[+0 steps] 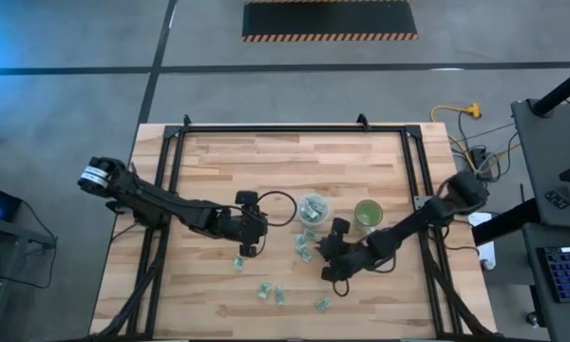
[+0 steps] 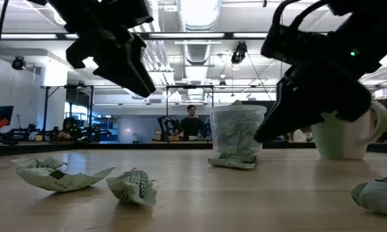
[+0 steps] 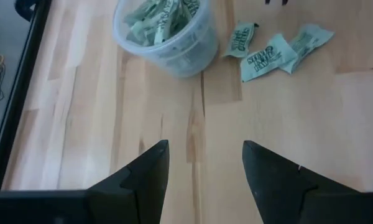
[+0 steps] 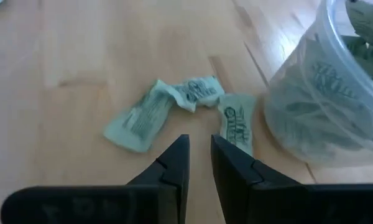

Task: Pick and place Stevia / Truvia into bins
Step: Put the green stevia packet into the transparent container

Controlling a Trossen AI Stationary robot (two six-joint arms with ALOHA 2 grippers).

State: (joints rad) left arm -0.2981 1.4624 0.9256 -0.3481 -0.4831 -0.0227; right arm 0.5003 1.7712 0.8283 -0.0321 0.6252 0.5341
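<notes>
Pale green and white Stevia sachets [image 1: 304, 245] lie scattered flat on the wooden table, more of them nearer the front [image 1: 271, 292]. The clear cup [image 1: 313, 209] holds several sachets; the green cup [image 1: 368, 213] stands to its right. My left gripper [image 1: 248, 237] hovers left of the clear cup, partly open over bare wood. My right gripper [image 1: 332, 255] is in front of the cups; its fingers [image 4: 199, 152] stand a narrow gap apart, just short of three crumpled sachets [image 4: 143, 118] [image 4: 236, 127] lying beside the clear cup [image 4: 329, 106].
A black metal frame [image 1: 171, 180] runs along the table's sides and far edge. Loose sachets lie near the table's front [image 2: 58, 174] [image 2: 134, 187] [image 2: 380, 193]. Bare wood lies behind the cups and on the left. People stand far off in the room [image 2: 191, 122].
</notes>
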